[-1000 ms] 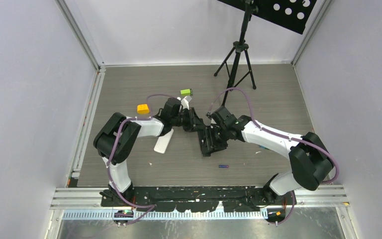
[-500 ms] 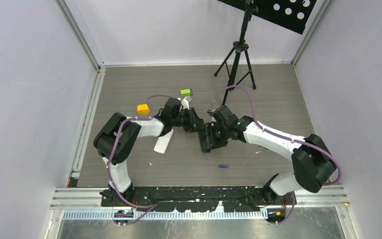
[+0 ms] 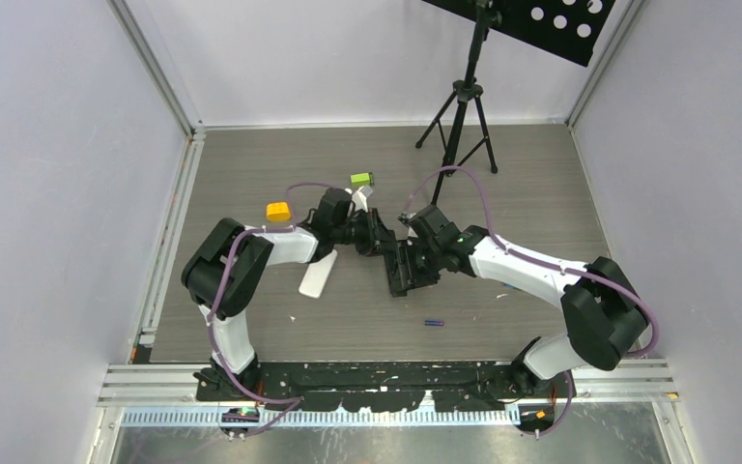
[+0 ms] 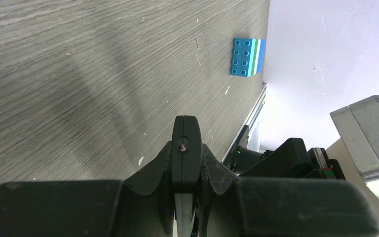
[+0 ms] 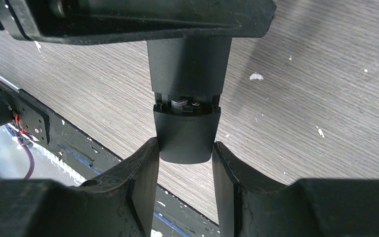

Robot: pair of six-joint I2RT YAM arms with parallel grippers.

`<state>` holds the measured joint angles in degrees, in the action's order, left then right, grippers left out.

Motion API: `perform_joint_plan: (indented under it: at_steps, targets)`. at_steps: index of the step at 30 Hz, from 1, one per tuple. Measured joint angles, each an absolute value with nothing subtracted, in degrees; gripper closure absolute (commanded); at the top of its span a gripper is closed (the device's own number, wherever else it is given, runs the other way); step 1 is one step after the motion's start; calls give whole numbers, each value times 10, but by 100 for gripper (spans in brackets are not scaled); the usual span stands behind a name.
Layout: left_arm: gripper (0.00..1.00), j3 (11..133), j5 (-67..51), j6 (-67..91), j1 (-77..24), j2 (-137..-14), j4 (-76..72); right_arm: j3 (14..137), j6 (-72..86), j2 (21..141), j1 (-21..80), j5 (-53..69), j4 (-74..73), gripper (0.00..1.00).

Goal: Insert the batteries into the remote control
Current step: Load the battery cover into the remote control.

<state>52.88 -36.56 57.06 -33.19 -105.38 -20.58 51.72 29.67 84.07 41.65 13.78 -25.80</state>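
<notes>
The black remote control (image 3: 406, 266) is held off the floor between both arms. My right gripper (image 5: 185, 148) is shut on the sides of its lower section (image 5: 186, 133). Between that section and the upper body (image 5: 187, 69) is a narrow gap where small pale metal ends show. My left gripper (image 3: 379, 239) lies across the remote's far end. In the left wrist view its fingers (image 4: 164, 163) pinch a narrow black edge with a seam (image 4: 186, 143). A blue-purple battery (image 3: 433, 322) lies on the floor near the front, apart from both grippers.
A white flat piece (image 3: 317, 278) lies under the left forearm. A yellow block (image 3: 277, 211) and a green block (image 3: 361, 179) sit behind the left arm. A black tripod (image 3: 459, 126) stands at the back. A blue brick (image 4: 247, 57) lies by the wall.
My right gripper and the remote have edged slightly up and left, toward the left gripper. Both grips are unchanged.
</notes>
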Motion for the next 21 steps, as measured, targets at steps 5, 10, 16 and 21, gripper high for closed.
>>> perform_joint_plan:
  at_steps: [5,10,16,21]
  targets:
    - [100,531,-369,566,-329,-1054,-202,517,293,844,419,137,-249,55]
    - [100,531,-373,566,-326,-1054,-203,517,290,849,421,138,-240,53]
    - [100,531,-373,568,-325,-1054,-203,517,286,854,423,138,-234,52]
    - [100,529,-373,579,-324,-1054,-209,517,286,856,424,138,-232,53]
